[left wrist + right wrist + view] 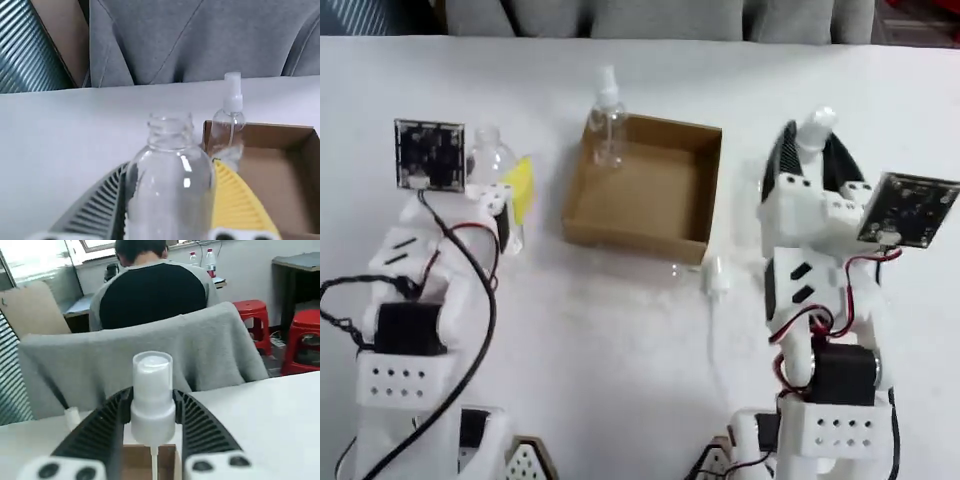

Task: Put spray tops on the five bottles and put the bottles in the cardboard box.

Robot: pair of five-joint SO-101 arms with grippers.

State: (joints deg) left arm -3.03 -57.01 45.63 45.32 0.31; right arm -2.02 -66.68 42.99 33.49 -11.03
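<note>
left jaws are clamped on the belly of an open-necked bottle (170,190), held upright with its neck standing clear above the jaw tips; that grip looks chosen to leave the threads free for a top to come down on them; right jaws pinch a top (152,400) by its collar, nozzle up and dip tube hanging between them, so it could go tube-first into a neck; the two arms sit well apart, with the box (630,232) between them on the surface (620,380), so top and bottle have yet to meet; a capped bottle (608,115) stands upright in the box's far corner on the left arm's side, tucked there, i judge, to leave room for the rest; a spare top (716,278) lies on the surface just beside the box's near corner on the right arm's side, within that arm's easy reach; by this showing one bottle is boxed and a second is about to be capped.
</note>
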